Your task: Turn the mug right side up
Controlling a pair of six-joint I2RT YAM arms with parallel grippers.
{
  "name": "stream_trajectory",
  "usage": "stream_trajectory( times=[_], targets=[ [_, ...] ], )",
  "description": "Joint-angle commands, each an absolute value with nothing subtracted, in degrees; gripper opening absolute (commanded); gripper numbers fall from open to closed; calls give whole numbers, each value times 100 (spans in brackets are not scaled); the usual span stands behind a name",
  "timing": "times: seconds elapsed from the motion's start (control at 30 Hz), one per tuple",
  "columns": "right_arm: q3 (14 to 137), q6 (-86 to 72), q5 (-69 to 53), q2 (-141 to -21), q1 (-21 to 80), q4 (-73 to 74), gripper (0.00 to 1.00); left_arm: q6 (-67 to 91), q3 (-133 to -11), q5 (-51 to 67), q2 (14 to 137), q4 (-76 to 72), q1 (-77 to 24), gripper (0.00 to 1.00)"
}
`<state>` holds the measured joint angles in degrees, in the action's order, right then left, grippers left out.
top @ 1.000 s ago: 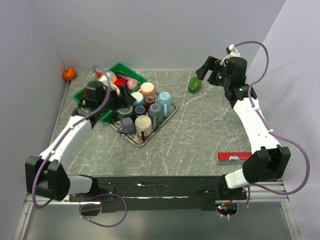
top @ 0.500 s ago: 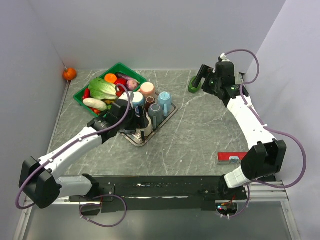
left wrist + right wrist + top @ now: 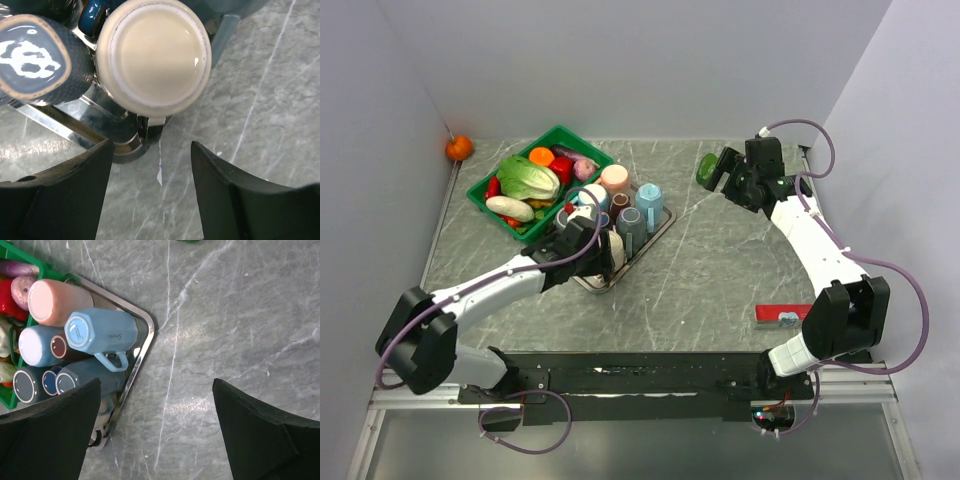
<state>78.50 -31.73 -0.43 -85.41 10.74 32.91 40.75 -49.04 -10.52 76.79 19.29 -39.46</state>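
Cream mug (image 3: 152,55) base-up on metal tray (image 3: 47,124) | my left tool (image 3: 151,160) spread before it, gripping nothing | righting not begun

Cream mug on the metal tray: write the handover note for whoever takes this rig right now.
Left gripper: fingers open, nothing held, lined up just short of the cream ceramic mug.
Right gripper: fingers open, empty, above bare table at the far right side.
Mug: stands base up at the near corner of the shiny metal tray, its handle towards the left gripper, beside a dark blue mug.
Done: approach only; the mug is not yet gripped and is upside down.
Left: grip it, lift it clear, flip it, set it down rim up.
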Motion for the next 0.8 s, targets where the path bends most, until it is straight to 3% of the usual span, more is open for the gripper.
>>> stream_trajectory(
  times=[0.0,0.43,0.5,0.77],
  targets=[
    [7946,-3269,26,-8358,1090,3287,98,4026,-5018,-1205,8006,1328,-3990,66],
    [7691,-3234,167,-8113,1090,3393,98,4122,-5291,-1573,8578,1345,-4148,44],
    [7638,-3226,202,-8068,1090,3393,98,4166,-5370,-1731,8604,1397,-4166,37],
    [7506,-3217,246,-7989,1072,3419,98,4289,-5572,-1925,8833,1626,-4280,38]
  ],
)
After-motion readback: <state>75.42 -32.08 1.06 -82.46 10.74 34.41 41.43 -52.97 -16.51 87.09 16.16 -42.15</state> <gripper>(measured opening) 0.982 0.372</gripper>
